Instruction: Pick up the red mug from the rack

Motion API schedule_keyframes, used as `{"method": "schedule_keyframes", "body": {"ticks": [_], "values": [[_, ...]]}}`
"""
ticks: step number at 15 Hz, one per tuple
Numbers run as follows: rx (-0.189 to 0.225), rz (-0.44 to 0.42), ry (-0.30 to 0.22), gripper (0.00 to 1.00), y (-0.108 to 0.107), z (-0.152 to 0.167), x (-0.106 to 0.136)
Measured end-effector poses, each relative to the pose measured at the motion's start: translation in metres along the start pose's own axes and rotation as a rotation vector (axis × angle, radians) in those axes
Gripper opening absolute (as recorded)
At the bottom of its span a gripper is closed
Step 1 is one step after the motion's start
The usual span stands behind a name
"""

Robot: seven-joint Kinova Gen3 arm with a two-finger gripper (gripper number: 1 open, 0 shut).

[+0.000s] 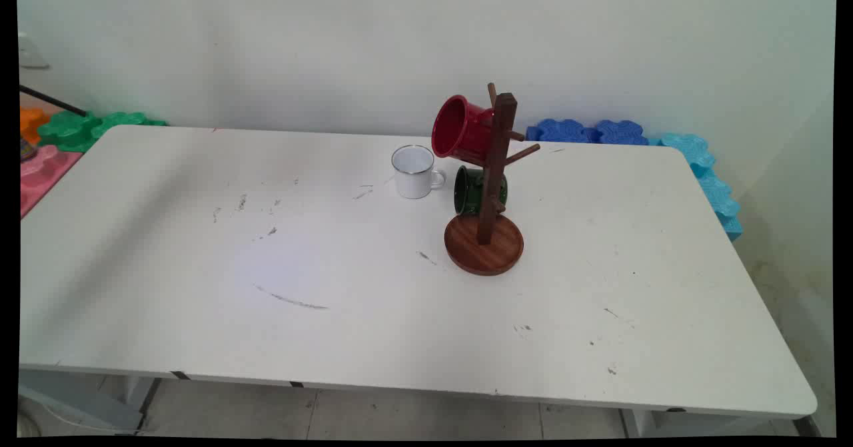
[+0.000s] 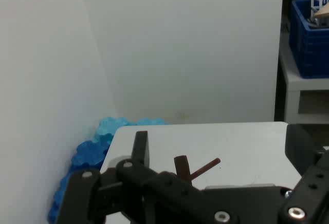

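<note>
A wooden mug rack (image 1: 498,167) on a round base (image 1: 484,247) stands right of the table's middle. A red mug (image 1: 460,129) hangs tilted on an upper peg, and a dark green mug (image 1: 474,190) hangs on a lower peg, both on the rack's left side. Just left of the rack a white enamel mug (image 1: 414,171) stands upright on the table (image 1: 200,267). The arm is out of the main view. In the hand view my gripper (image 2: 221,149) is open and holds nothing, high above the table, with the rack's post top (image 2: 181,166) and one peg (image 2: 206,167) showing far below between its fingers (image 2: 140,147).
Blue foam pieces (image 1: 586,131) line the table's far right edge, also seen as blue foam (image 2: 90,152) in the hand view. Green, orange and pink foam pieces (image 1: 73,129) lie at the far left. A blue crate (image 2: 311,34) sits on a white shelf beyond the table.
</note>
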Motion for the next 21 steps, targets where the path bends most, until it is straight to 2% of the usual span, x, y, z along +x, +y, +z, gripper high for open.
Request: {"method": "schedule_keyframes", "body": {"ticks": [11,21], "values": [[0.006,0.034,-0.089,1.0,-0.006,0.032,0.0],[0.04,0.126,-0.199,1.0,-0.014,0.105,-0.022]]}}
